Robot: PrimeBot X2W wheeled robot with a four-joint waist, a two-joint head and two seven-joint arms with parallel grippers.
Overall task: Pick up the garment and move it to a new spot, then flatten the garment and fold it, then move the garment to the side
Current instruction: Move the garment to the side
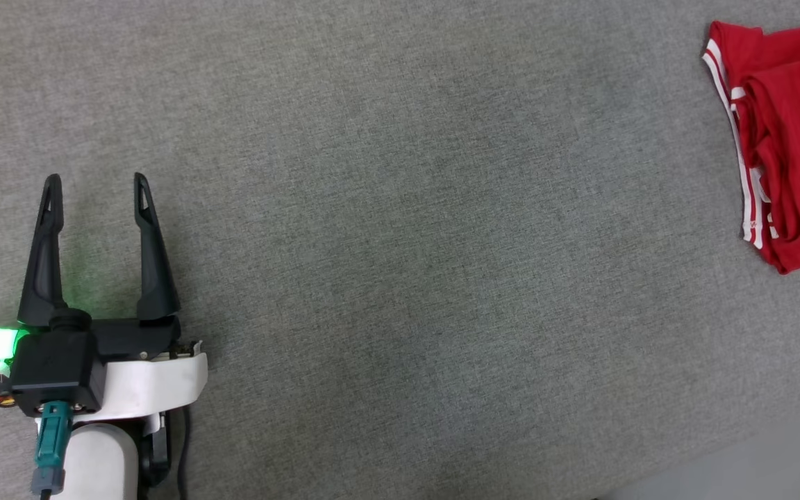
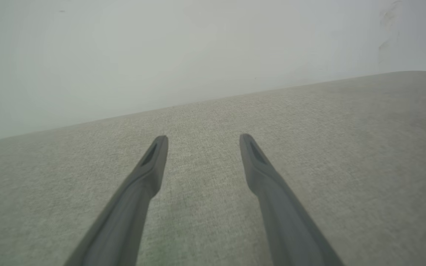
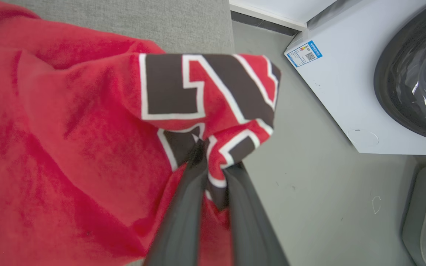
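**Garment (image 1: 789, 139) bunched at the bench's right, pinched by the right hand**

The garment lies crumpled at the upper right of the head view, cut off by the picture's right edge. It is bright red, with white stripes running along its near-left hem. It sits on the grey fabric-covered bench (image 1: 400, 243), well apart from the left hand (image 1: 97, 179).

In the right wrist view the right hand (image 3: 216, 162) has its two dark fingers pressed together on a fold of the garment. That fold carries a black print outlined in white. Red cloth spreads across the left of that view, over the bench's edge. Whether the garment is lifted clear of the bench I cannot tell. Beyond the fold are a grey floor (image 3: 309, 192) and a white washing machine (image 3: 342, 92) with a dark round door and a blue label (image 3: 304, 53).

The left hand is at the lower left of the head view, its fingers spread wide and holding nothing, with a green light glowing at its wrist. In the left wrist view its fingers point across bare bench towards a pale wall (image 2: 161, 55).
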